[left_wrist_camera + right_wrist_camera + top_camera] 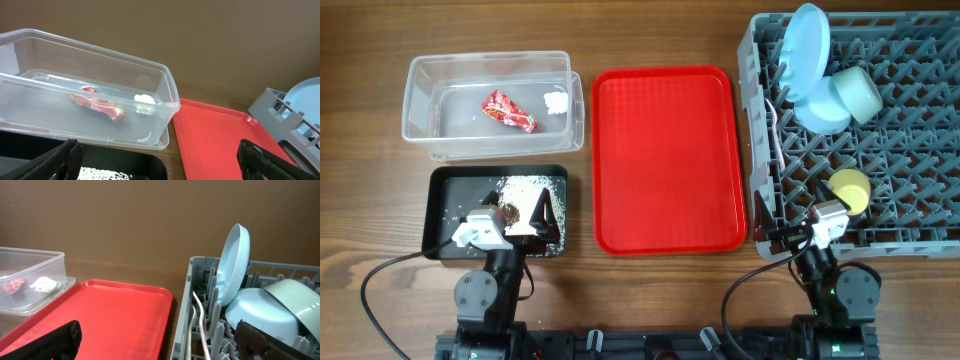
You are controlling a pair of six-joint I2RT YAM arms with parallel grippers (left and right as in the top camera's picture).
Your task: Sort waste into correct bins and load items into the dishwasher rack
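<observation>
The clear tub (420, 100) at the back left holds the red snack wrapper (508, 110) and the white tissue wad (556, 102); both also show in the left wrist view, wrapper (100, 105) and tissue (145, 99). The black tray (440, 215) holds white rice (525, 185) and brown scraps. My left gripper (515, 215) hovers over it, open and empty (160, 167). The grey dishwasher rack (910, 130) holds the upright plate (810, 45), blue bowl, green bowl (858, 92), yellow cup (850, 187) and white cutlery (775, 130). My right gripper (825, 215) is open and empty at the rack's front left corner (160, 345).
The flat red serving tray (665, 160) lies bare between the bins and the rack. Wooden table shows around everything. Cables run from both arm bases at the front edge.
</observation>
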